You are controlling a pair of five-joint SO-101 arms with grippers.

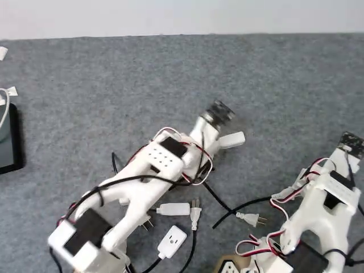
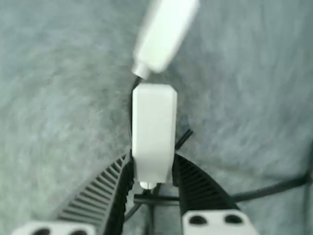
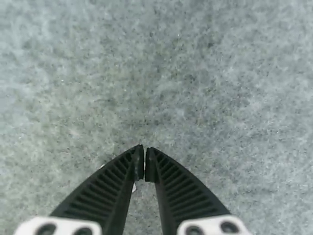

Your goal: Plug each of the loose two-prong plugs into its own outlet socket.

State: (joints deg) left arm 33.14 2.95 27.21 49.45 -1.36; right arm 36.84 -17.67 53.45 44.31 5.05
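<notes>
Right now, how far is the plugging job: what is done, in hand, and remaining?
Done: nothing I can confirm. In hand: the left gripper is shut on a white block; whether the white piece beyond it is joined to it, I cannot tell. Left: a white plug and a smaller plug lie loose with bare prongs, near an empty socket. The right gripper is shut on nothing.

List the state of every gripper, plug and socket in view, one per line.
left gripper, shut on a white block
right gripper, shut, holding nothing
large white plug, lying loose, prongs bare, unplugged
small plug, lying loose, prongs bare, unplugged
outlet socket, lying face up, nothing plugged in
</notes>
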